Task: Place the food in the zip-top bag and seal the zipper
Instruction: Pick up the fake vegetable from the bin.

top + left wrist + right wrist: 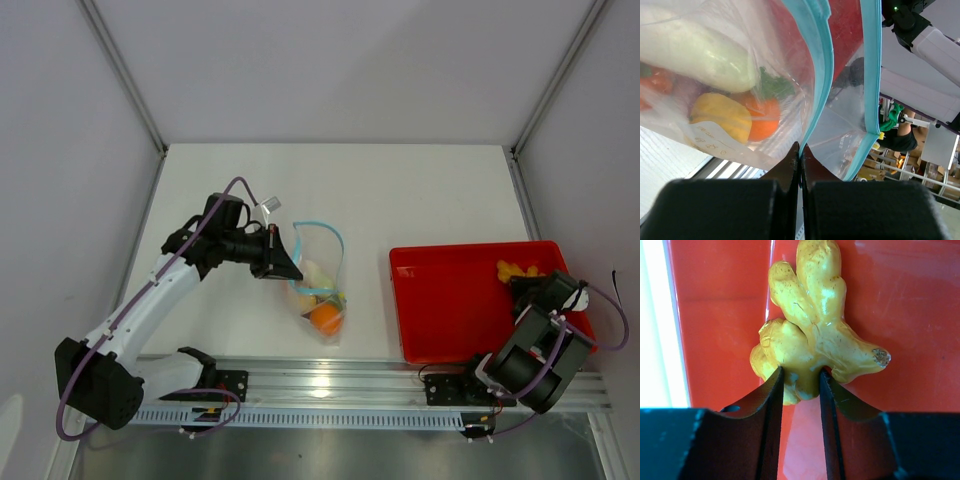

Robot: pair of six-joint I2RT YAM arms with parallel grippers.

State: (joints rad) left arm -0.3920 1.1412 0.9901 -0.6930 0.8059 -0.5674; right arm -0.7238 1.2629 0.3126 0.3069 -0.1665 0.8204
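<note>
clear, crinkly thin plastic bag (320,270); glossy smooth red plastic tray (450,300); yellow piece (810,335) slightly shiny, speckled.

Table (420,190): you have a plain white top.
Right side: a red tray (450,310) lies flat by the near-right corner.
Near edge, middle: the zip-top bag (318,285) stands lifted; you cannot tell whether its bottom touches.

White table (400,190), plain white walls (330,60), metal corner posts (120,70).
</note>
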